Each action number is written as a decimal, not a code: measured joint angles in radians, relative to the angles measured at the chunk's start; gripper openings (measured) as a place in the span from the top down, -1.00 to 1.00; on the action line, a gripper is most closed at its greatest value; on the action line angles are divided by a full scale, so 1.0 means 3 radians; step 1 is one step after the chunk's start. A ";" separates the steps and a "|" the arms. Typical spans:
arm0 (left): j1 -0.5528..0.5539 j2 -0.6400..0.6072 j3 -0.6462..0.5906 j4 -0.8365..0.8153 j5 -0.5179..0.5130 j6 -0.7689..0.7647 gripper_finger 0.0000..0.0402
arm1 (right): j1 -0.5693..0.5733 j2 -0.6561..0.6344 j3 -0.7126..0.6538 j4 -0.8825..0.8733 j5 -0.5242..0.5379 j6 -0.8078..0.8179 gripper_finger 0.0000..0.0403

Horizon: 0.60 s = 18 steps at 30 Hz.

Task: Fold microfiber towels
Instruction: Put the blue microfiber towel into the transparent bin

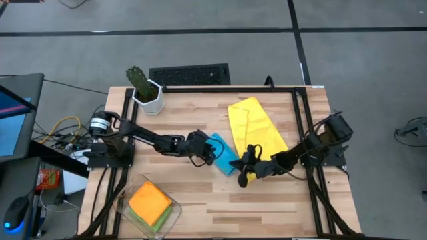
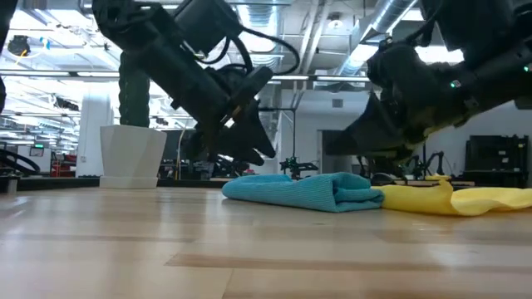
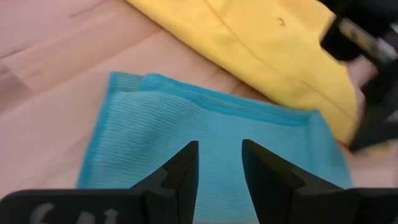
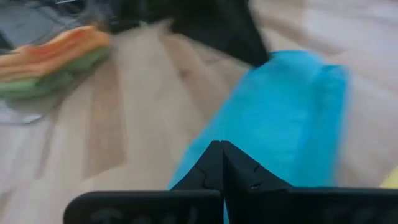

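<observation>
Overhead view, left to right. At the lower left of the frame, a clear tray (image 1: 175, 212) is resting on the wooden tabletop (image 1: 200, 193), holding the orange towel (image 1: 149, 201) folded square over the green towel (image 1: 159, 223), whose edge is just showing beneath it. At the upper left, a green cactus (image 1: 139, 79) is standing in a white pot (image 1: 149, 99) near the tabletop's far edge.

The left arm is reaching in from the left edge toward the centre, its left claw (image 1: 212, 155) sitting above the left part of the light blue towel (image 1: 225, 155); in its wrist view the two fingers (image 3: 180, 171) are standing slightly parted, with nothing between them. The light blue towel is lying folded and ribbed at the centre of the frame.

The right arm is stretching in from the right edge, its right claw (image 1: 241, 162) closed at the light blue towel's right end; whether any cloth is pinched cannot be told. The yellow towel (image 1: 253, 127) is lying loosely folded at the upper right of centre, touching the light blue one and partly covered by the right arm.
</observation>
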State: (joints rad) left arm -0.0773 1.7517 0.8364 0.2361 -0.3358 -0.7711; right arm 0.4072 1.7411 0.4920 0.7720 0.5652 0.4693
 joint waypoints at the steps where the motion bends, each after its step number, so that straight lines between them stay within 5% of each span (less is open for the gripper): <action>1: 0.0014 0.0001 -0.0024 0.0030 0.0017 0.0001 0.44 | 0.0017 0.0069 0.0027 0.0091 -0.0046 0.0002 0.92; 8: 0.0032 0.0005 -0.0078 0.0038 -0.0046 0.0177 0.44 | 0.0119 0.0533 0.0089 0.0157 -0.0056 0.0487 0.90; 18: 0.0189 0.0603 0.0020 0.0597 0.0067 0.0326 0.44 | 0.0212 0.0714 0.0097 0.0193 0.0020 0.0620 0.90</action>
State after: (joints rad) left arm -0.0207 1.9325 0.8423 0.4153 -0.3156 -0.6732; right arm 0.4708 1.9553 0.5211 0.8300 0.5712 0.6552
